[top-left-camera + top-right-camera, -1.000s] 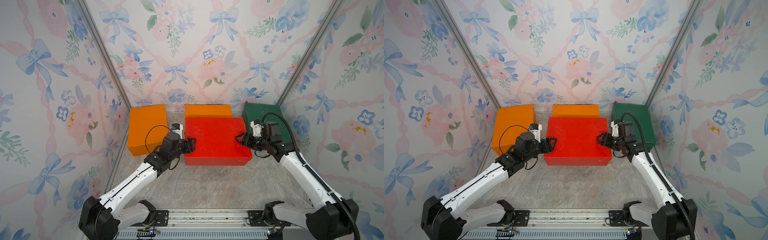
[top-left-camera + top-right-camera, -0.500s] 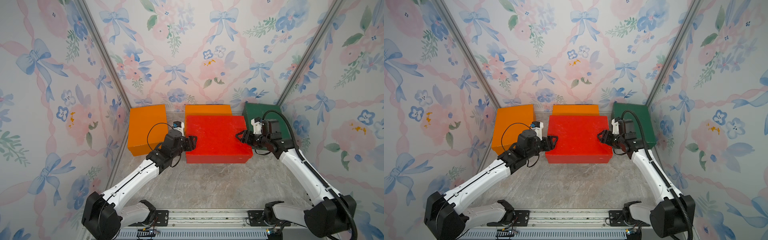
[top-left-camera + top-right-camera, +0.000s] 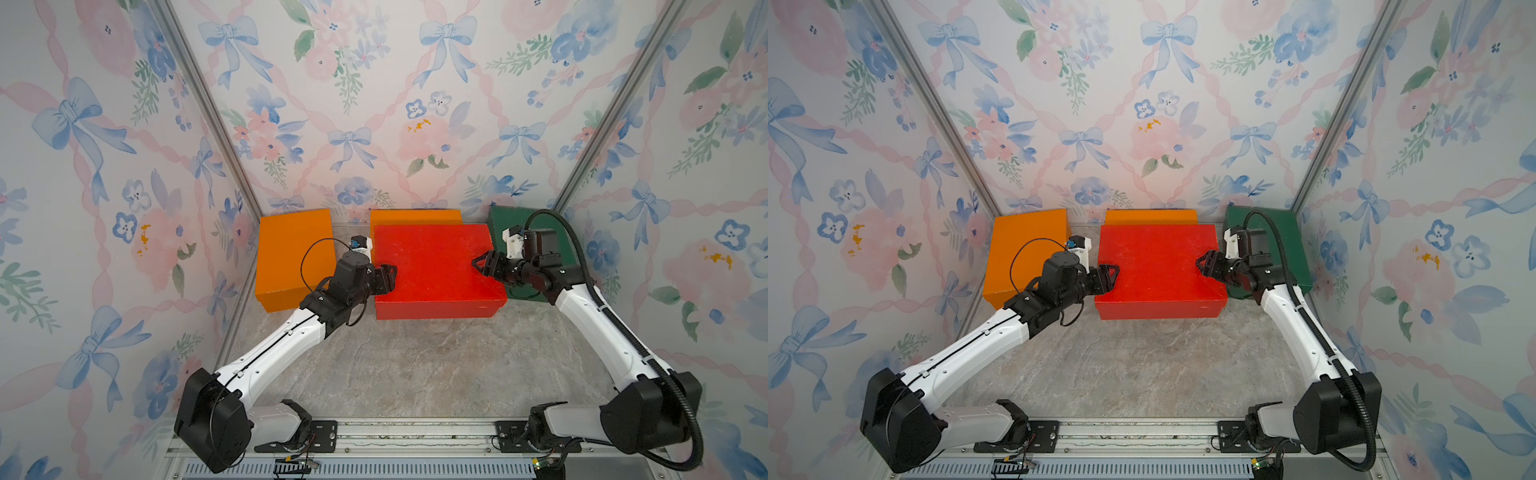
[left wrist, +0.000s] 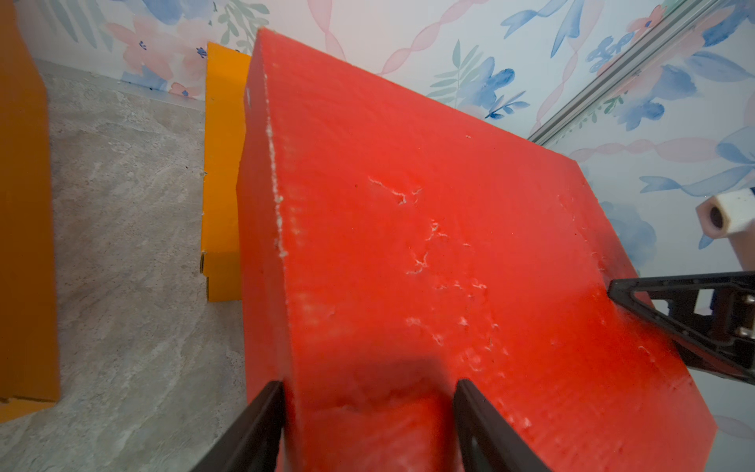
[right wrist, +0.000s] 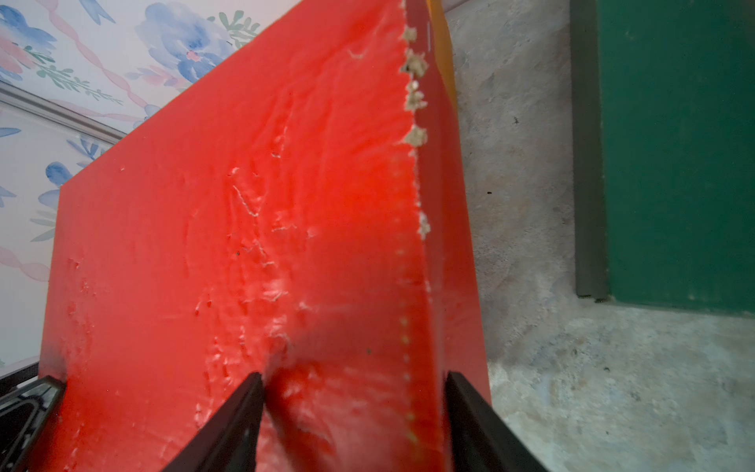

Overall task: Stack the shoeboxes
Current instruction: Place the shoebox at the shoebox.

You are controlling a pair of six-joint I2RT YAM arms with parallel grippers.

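The red shoebox is held between both arms in the middle. My left gripper is shut on its left end, its fingers straddling that edge. My right gripper is shut on its right end the same way. Behind the red shoebox, an orange shoebox lies by the back wall, mostly hidden. A second orange shoebox lies at the back left. The dark green shoebox lies at the back right, partly behind my right arm.
Flowered walls close in the back and both sides, close to the boxes. The grey stone tabletop stretches in front of the red shoebox. The arm bases sit on a metal rail at the front edge.
Both arms have carried the red shoebox toward the back wall, so it covers more of the back orange shoebox. Both grips stay the same.
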